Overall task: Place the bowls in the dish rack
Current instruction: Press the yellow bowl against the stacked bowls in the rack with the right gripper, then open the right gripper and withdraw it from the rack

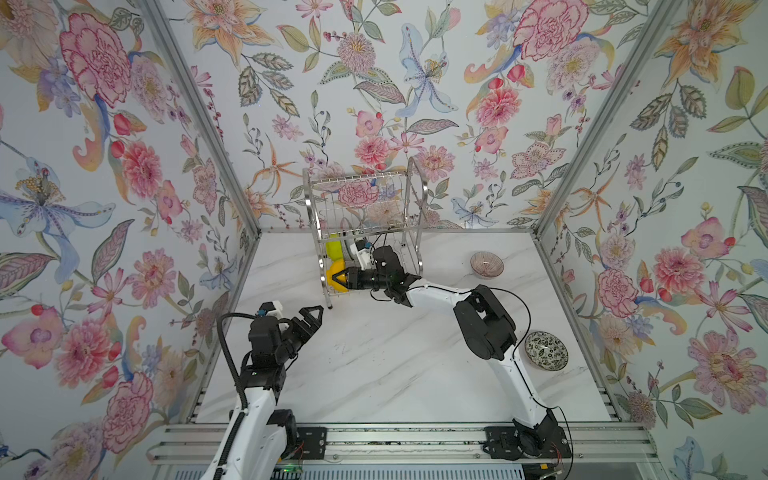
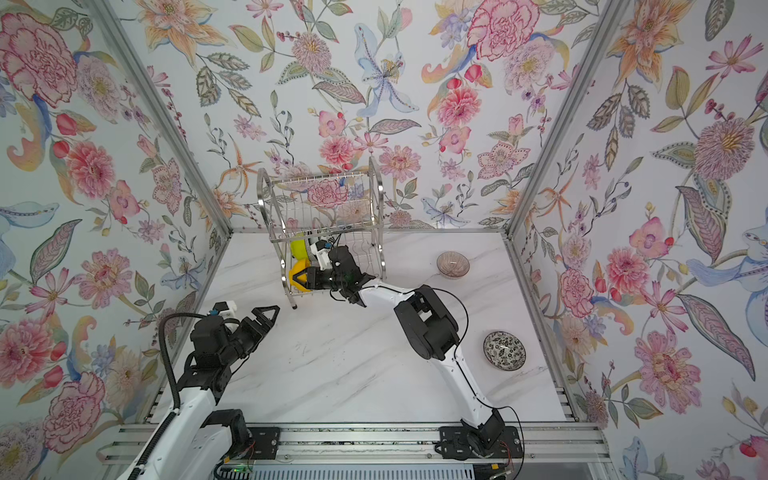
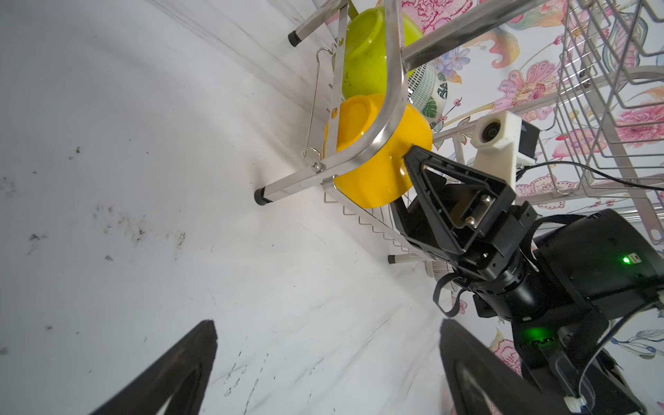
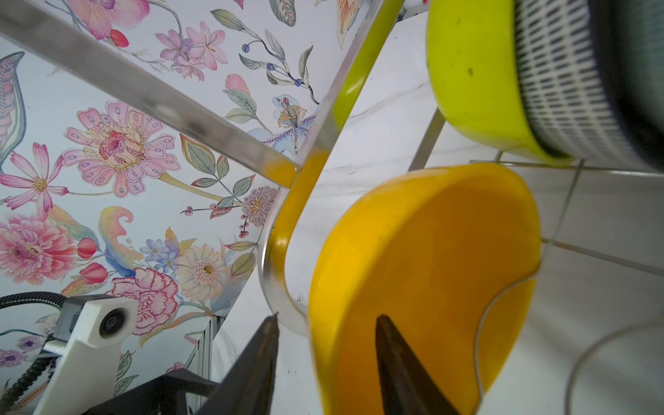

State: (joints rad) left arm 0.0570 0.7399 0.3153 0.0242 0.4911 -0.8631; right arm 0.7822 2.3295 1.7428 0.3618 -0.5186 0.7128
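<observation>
Found the rack standing at the back of the table, near the flowered wall. Saw three bowls set on edge at the left end of its lower tier: a yellow bowl nearest the front, a lime bowl just behind it, and a white bowl with green leaves to the right of the lime one. Noted the yellow bowl leaning on the rack's wires beside the curved side tube. Noted the right gripper inside the lower tier, jaws partly parted and straddling the yellow bowl's rim. Saw one finger inside the bowl and the other outside, with a strip of table showing between the outer finger and the bowl's wall, so no clamp on it. Could not tell whether the inner finger touched. Found the left gripper hovering over the table near the rack's front left foot, jaws spread wide and empty. Counted two bowls upright on the table at the right: a pink bowl near the back, right of the rack, and a black-and-white bowl nearer the front, just beside the right arm.
</observation>
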